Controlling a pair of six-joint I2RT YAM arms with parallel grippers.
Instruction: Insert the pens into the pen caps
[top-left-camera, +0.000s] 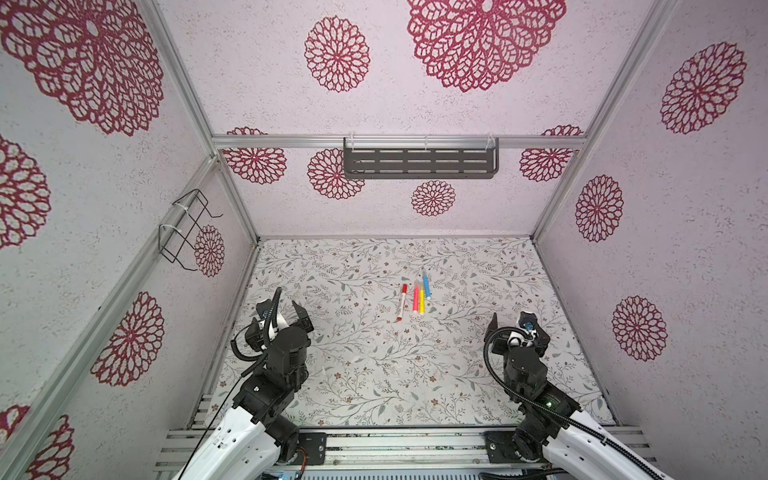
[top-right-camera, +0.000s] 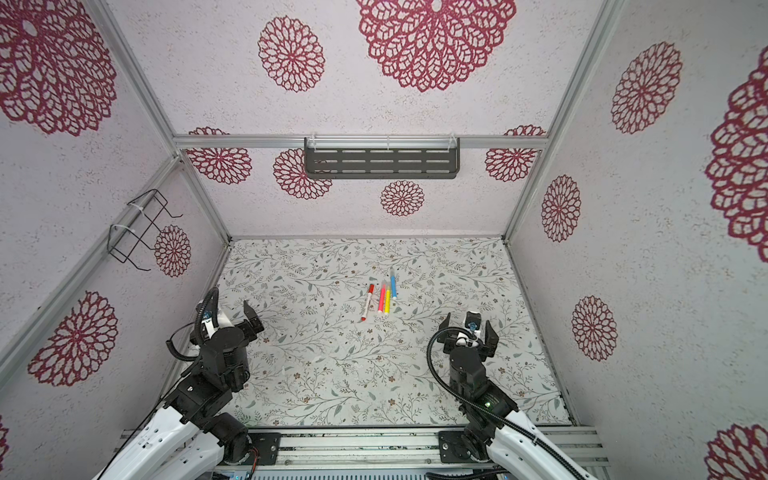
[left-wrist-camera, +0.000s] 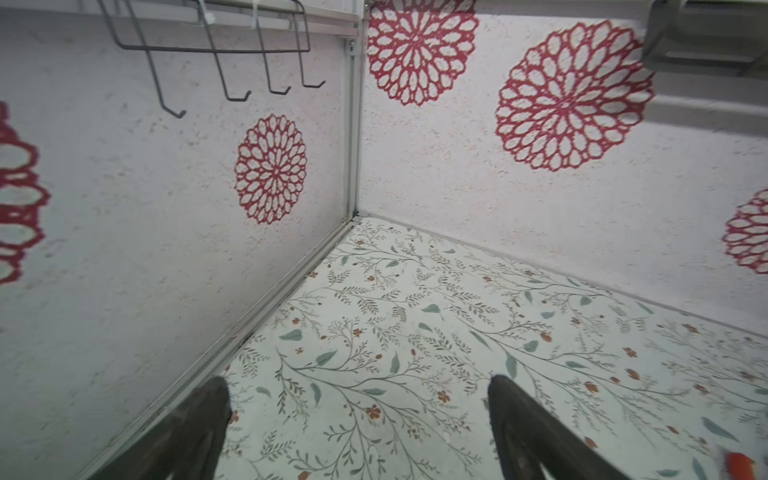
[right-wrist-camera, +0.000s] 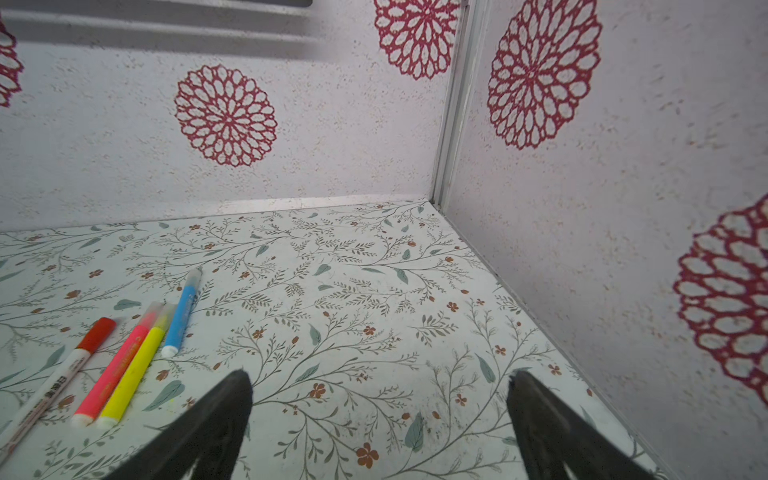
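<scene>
Pens (right-wrist-camera: 133, 374) show in the right wrist view, white pen (right-wrist-camera: 54, 388) cropped.

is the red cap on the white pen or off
On: in the right wrist view the red cap sits joined end-on to the white pen, with no gap showing between them.

The thin white red-capped marker pen (right-wrist-camera: 58, 384) is cut off by the right wrist view's edge; an orange-red blob (left-wrist-camera: 739, 464) is too blurred to identify.
</scene>
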